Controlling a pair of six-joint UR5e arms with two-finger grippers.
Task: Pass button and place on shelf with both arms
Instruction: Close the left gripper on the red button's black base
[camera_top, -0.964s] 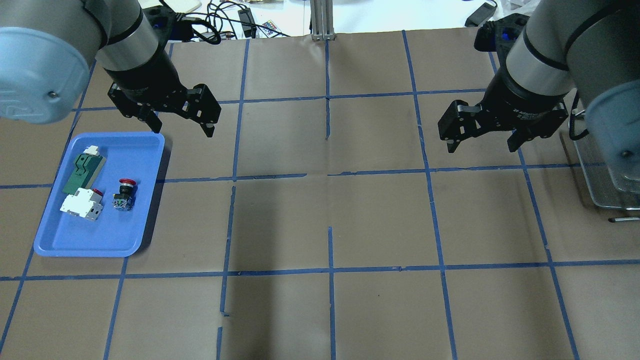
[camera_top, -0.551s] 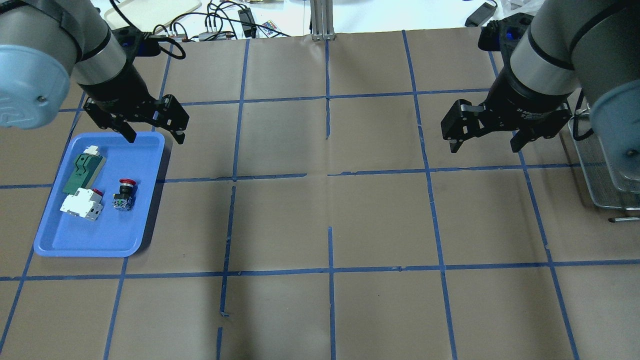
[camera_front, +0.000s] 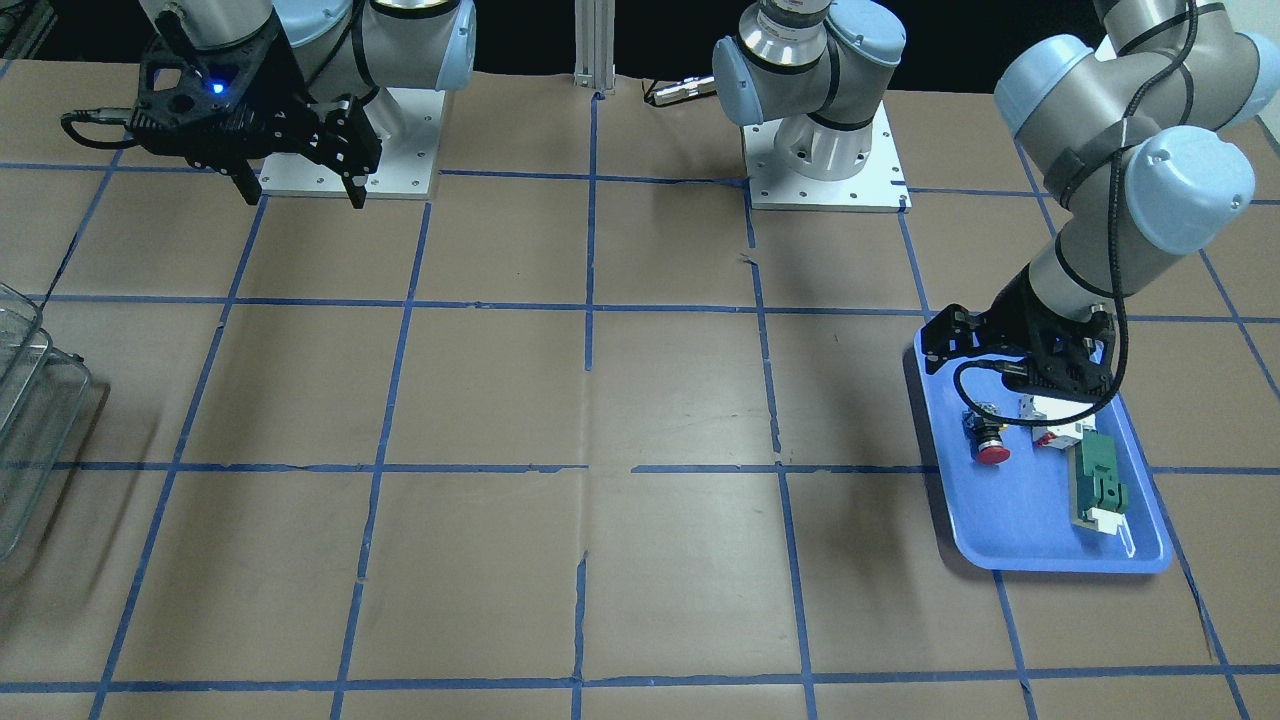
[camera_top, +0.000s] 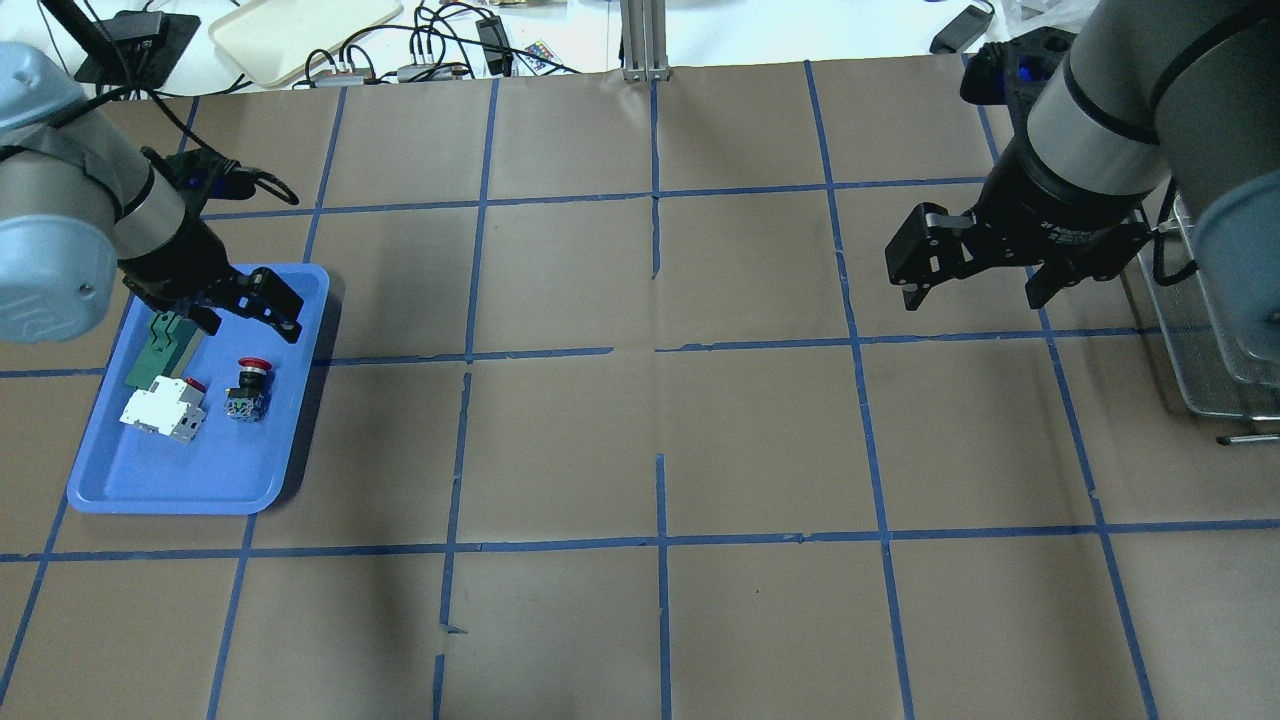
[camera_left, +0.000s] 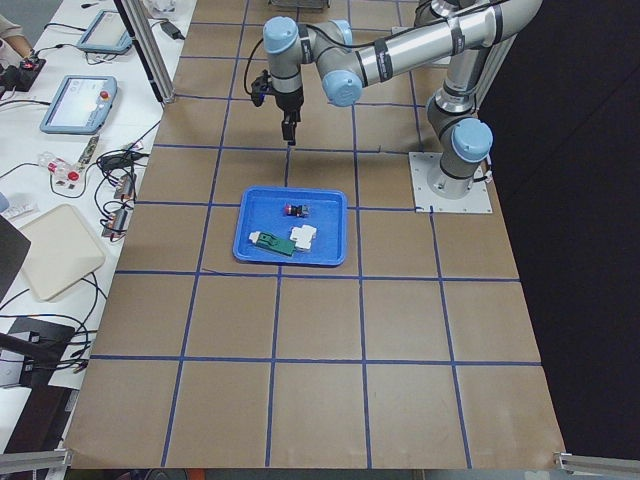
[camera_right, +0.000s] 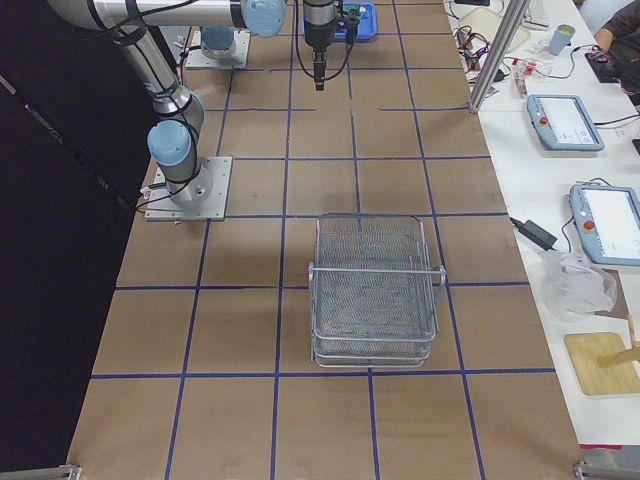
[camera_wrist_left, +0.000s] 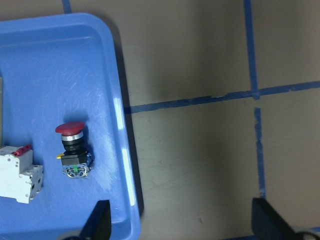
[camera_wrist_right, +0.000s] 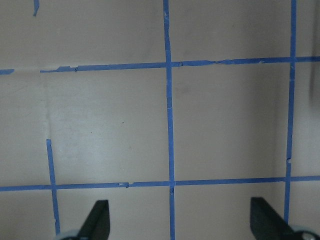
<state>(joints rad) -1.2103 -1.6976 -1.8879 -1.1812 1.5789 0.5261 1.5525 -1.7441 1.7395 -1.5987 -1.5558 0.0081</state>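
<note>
The shelf (camera_right: 375, 290) is seen at the table's right end, near the right gripper (camera_top: 972, 298), whose fingers are spread wide and empty. The blue tray (camera_top: 200, 480) is overhung by the left gripper (camera_top: 250, 322), likewise wide open, nothing held. The button (camera_top: 248, 388) is laid sideways in that tray, beside a white-and-red block (camera_top: 163, 412).

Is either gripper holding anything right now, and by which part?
Nothing is held. Left gripper open above the blue tray, where the button lies free; right gripper open and empty.
</note>
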